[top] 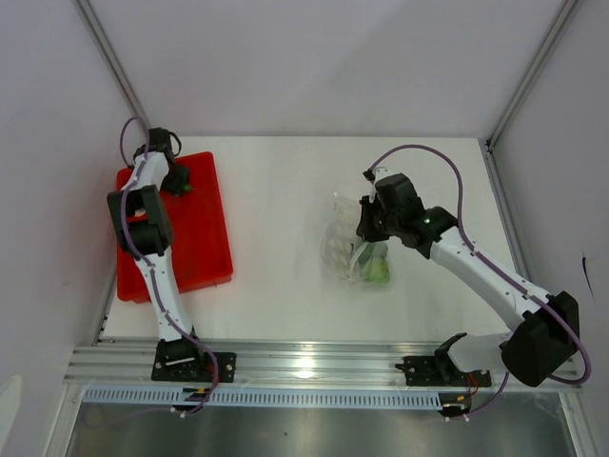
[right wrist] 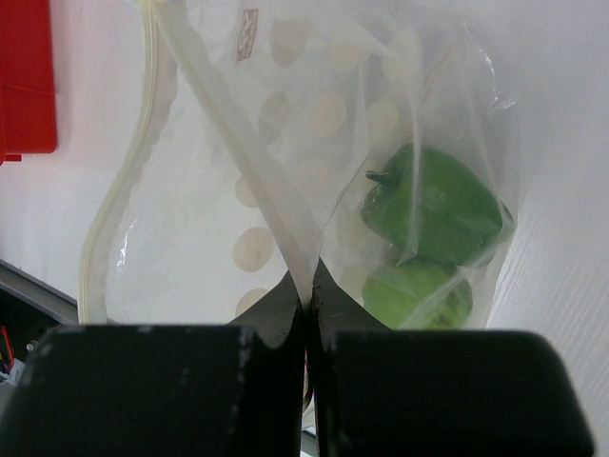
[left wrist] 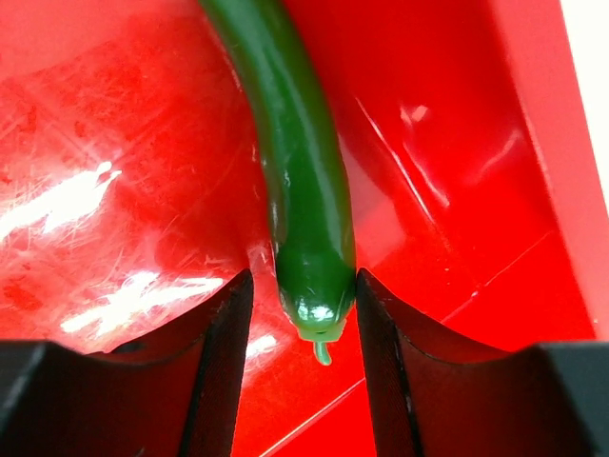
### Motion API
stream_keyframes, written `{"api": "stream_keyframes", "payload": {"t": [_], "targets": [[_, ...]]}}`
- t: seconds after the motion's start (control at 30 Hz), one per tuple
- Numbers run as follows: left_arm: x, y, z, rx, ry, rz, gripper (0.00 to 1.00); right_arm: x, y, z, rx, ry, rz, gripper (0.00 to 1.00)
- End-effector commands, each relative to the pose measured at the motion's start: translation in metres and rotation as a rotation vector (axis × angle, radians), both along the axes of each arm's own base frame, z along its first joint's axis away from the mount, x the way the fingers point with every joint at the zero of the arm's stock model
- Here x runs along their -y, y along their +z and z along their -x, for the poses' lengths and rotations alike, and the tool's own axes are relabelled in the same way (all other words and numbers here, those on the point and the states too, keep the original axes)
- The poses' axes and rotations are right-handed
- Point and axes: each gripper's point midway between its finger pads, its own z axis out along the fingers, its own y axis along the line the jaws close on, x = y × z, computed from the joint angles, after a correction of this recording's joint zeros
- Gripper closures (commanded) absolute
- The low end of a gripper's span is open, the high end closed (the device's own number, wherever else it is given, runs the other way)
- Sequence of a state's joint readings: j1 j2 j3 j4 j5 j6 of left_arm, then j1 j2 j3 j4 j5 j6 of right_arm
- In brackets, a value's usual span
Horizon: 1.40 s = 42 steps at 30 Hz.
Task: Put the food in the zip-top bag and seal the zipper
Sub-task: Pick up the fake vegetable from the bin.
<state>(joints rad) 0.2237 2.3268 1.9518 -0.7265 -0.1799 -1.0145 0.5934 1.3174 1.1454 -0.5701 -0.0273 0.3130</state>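
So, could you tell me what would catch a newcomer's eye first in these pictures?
The bright red tray stands out at the left, where the left gripper straddles the tip of a glossy dark green pepper lying in it. To the right, the right gripper pinches a fold of the clear zip-top bag, which holds a dark green bell pepper and a lime-green food piece.

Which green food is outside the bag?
The long dark green pepper on the red tray, within the left tool; the dark green bell pepper and the lime-green piece lie inside the bag.
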Motion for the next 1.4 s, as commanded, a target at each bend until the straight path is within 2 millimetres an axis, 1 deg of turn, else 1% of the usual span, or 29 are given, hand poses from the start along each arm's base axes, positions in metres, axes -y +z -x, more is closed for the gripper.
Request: {"api": "stream_keyframes", "payload": {"t": [0.0,0.17,0.23,0.3,0.33,0.37,0.43,0.47,0.5,0.53,0.6,0.63,0.73,0.77,0.83,0.87,0.9,0.93,1.0,1.03,1.07,1.1,1.13,1.17,1.2,1.27,1.3,1.33,1.37], "targets": [[-0.001,0.009,-0.001,0.004,0.014,0.013,0.51,0.000,0.017,-0.003,0.058,-0.006,-0.043,1.00],[-0.001,0.007,-0.001,-0.008,0.014,0.013,0.53,0.001,0.022,-0.002,0.066,-0.008,-0.047,1.00],[-0.001,0.009,-0.001,-0.002,0.014,0.012,0.56,0.002,0.025,-0.001,0.074,-0.009,-0.051,1.00],[-0.001,0.007,0.001,-0.007,0.014,0.014,0.67,0.004,0.027,0.001,0.082,-0.011,-0.057,1.00],[-0.003,0.012,-0.003,0.016,0.014,0.010,0.73,0.004,0.028,0.002,0.082,-0.010,-0.058,1.00],[-0.002,0.008,0.001,0.011,0.014,0.015,0.87,0.005,0.030,0.003,0.085,-0.013,-0.059,1.00],[-0.003,0.013,0.001,0.038,0.017,0.011,0.96,0.007,0.030,0.004,0.079,-0.019,-0.058,1.00],[-0.001,0.007,0.007,0.022,0.017,0.015,0.99,0.007,0.030,0.005,0.075,-0.018,-0.057,1.00],[0.001,0.001,0.014,0.004,0.012,0.017,0.99,0.008,0.031,0.006,0.079,-0.020,-0.057,1.00],[0.002,0.012,0.013,0.028,0.006,0.013,0.99,0.008,0.031,0.006,0.075,-0.023,-0.055,1.00],[0.011,0.004,0.025,0.028,-0.003,0.036,0.99,0.009,0.031,0.006,0.073,-0.026,-0.047,1.00],[0.009,0.028,0.024,0.083,0.003,0.027,0.99,0.010,0.033,0.006,0.068,-0.030,-0.043,1.00],[0.021,0.036,0.036,0.124,-0.033,0.016,0.99,0.010,0.031,0.004,0.060,-0.033,-0.031,1.00],[0.023,0.058,0.034,0.170,-0.045,0.008,0.99,0.010,0.031,0.003,0.060,-0.036,-0.031,1.00],[0.034,0.073,0.037,0.190,-0.080,0.024,0.99,0.010,0.032,0.002,0.055,-0.040,-0.032,1.00],[0.041,0.086,0.044,0.209,-0.096,0.030,0.99,0.009,0.032,0.001,0.057,-0.040,-0.033,1.00],[0.051,0.086,0.048,0.223,-0.116,0.042,1.00,0.008,0.032,0.001,0.054,-0.041,-0.034,1.00],[0.063,0.108,0.050,0.276,-0.141,0.055,0.99,0.008,0.033,0.000,0.053,-0.045,-0.038,1.00],[0.078,0.102,0.064,0.281,-0.169,0.081,0.99,0.007,0.034,0.000,0.054,-0.045,-0.040,1.00],[0.089,0.110,0.066,0.306,-0.202,0.110,0.99,0.008,0.034,0.000,0.049,-0.047,-0.038,1.00],[0.098,0.107,0.075,0.303,-0.222,0.121,0.99,0.010,0.035,-0.002,0.060,-0.059,-0.034,1.00],[0.116,0.122,0.083,0.346,-0.272,0.133,0.99,0.011,0.032,-0.003,0.062,-0.068,-0.025,1.00],[0.126,0.129,0.088,0.371,-0.299,0.138,0.99,0.011,0.031,-0.004,0.060,-0.069,-0.023,1.00],[0.143,0.128,0.098,0.373,-0.341,0.151,0.99,0.012,0.028,-0.004,0.055,-0.069,-0.016,1.00],[0.154,0.154,0.107,0.449,-0.379,0.150,0.99,0.012,0.027,-0.005,0.057,-0.071,-0.014,1.00],[0.181,0.160,0.127,0.498,-0.459,0.203,0.99,0.013,0.026,-0.005,0.058,-0.075,-0.009,1.00],[0.200,0.184,0.138,0.575,-0.524,0.222,0.99,0.013,0.027,-0.006,0.062,-0.075,-0.009,1.00],[0.219,0.179,0.153,0.583,-0.596,0.292,0.99,0.012,0.026,-0.007,0.062,-0.075,-0.009,1.00],[0.238,0.187,0.164,0.599,-0.654,0.337,0.99,0.012,0.026,-0.007,0.062,-0.074,-0.007,1.00]]}}
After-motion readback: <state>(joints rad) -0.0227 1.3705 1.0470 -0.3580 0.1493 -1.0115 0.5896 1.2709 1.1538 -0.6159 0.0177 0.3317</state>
